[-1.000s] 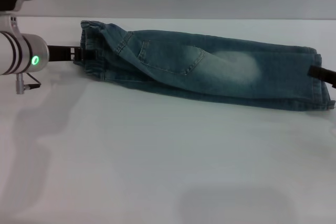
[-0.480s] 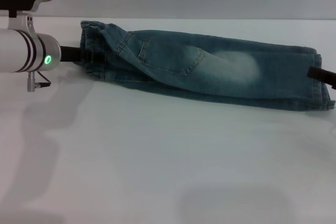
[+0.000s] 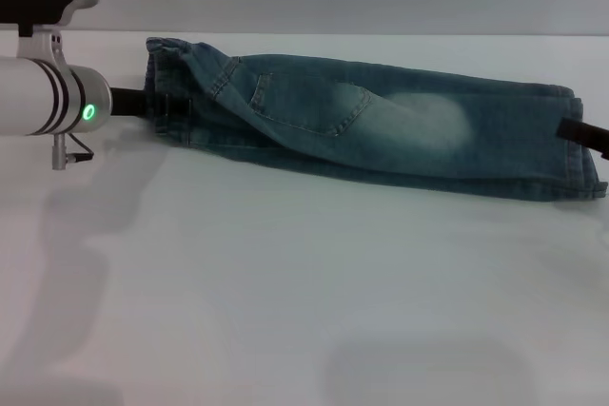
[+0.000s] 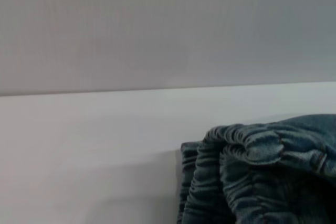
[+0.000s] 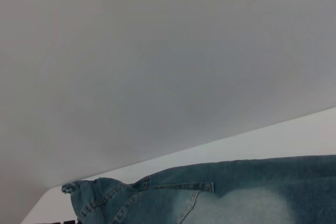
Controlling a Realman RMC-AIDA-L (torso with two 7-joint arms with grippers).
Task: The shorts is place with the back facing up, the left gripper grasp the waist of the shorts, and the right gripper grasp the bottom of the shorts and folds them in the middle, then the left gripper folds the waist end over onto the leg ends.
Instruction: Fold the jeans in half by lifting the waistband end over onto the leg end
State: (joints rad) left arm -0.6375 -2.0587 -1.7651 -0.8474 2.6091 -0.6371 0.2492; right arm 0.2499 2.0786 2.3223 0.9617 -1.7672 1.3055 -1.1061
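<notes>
On the white table [image 3: 285, 292], the shorts [image 3: 381, 125] lie already doubled lengthwise into a long blue denim strip running across my reach, one back pocket [image 3: 304, 102] and a faded pale patch [image 3: 433, 121] facing up. My left gripper [image 3: 152, 102] sits at the waist [image 3: 171, 92], its black prongs reaching into the ruffled elastic at the strip's left end; whether they are clamped on the cloth I cannot tell, since the gathers hide the tips and my left wrist view shows only bunched denim. My right gripper [image 3: 582, 135] shows as a dark bar lying over the bottom of the shorts [image 3: 580, 159] at the far right edge, and there too I cannot tell if it is closed. I judge this denim soft but weighty: it will drape and sag between holds rather than keep a shape, and the doubled layers may slide apart if only the top one is caught. The waist is the best purchase, thick and gathered, so a bite across all its layers should carry it over to the leg ends; the flat hems offer a thinner, slipperier edge.
</notes>
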